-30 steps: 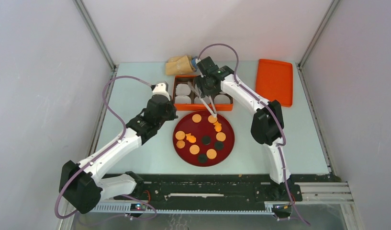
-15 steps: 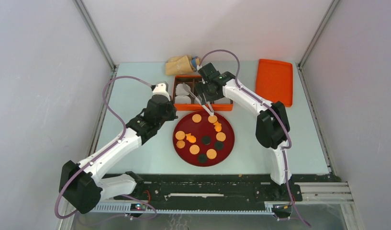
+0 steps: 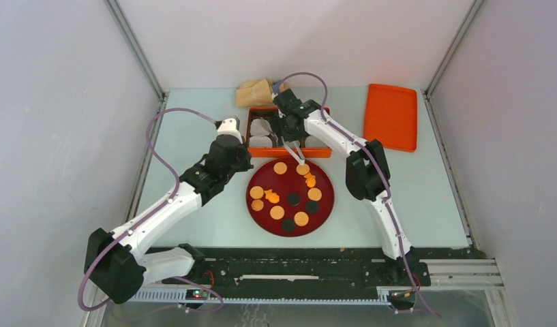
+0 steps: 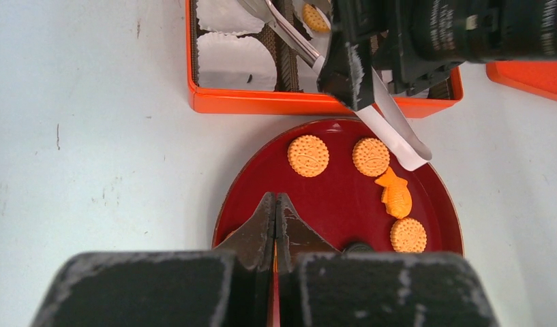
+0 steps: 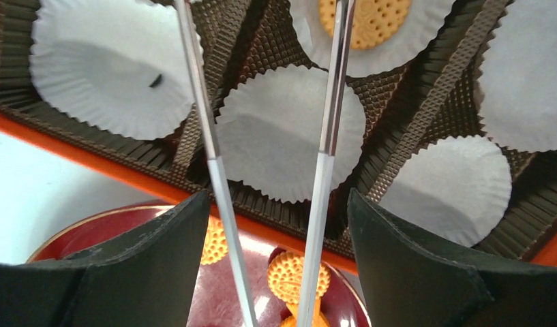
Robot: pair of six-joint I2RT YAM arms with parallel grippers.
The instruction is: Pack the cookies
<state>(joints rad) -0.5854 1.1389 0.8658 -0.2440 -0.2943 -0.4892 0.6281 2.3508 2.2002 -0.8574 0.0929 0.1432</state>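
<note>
Several round orange-tan cookies (image 3: 280, 167) and two brighter fish-shaped ones (image 4: 396, 195) lie on a red plate (image 3: 255, 178). One round cookie (image 5: 365, 20) sits in a white liner of the orange box (image 3: 289, 153). My right gripper (image 5: 279, 195) hangs over the box near its front wall, holding metal tongs (image 5: 326, 157) whose two arms are spread. The tongs' bent rear end (image 4: 413, 154) sticks out over the plate's far rim, and nothing shows between the arms. My left gripper (image 4: 275, 204) is shut and empty above the plate's left edge.
Empty white paper liners (image 5: 289, 133) fill the box's other brown cups. Dark round discs (image 3: 294, 198) lie among the cookies on the plate. An orange tray (image 3: 391, 116) lies at the back right, and a tan bag (image 3: 256, 92) sits behind the box.
My right arm has swung its wrist left and back over the box, and its elbow has come in. The cookies on the plate and the left arm have not moved.
</note>
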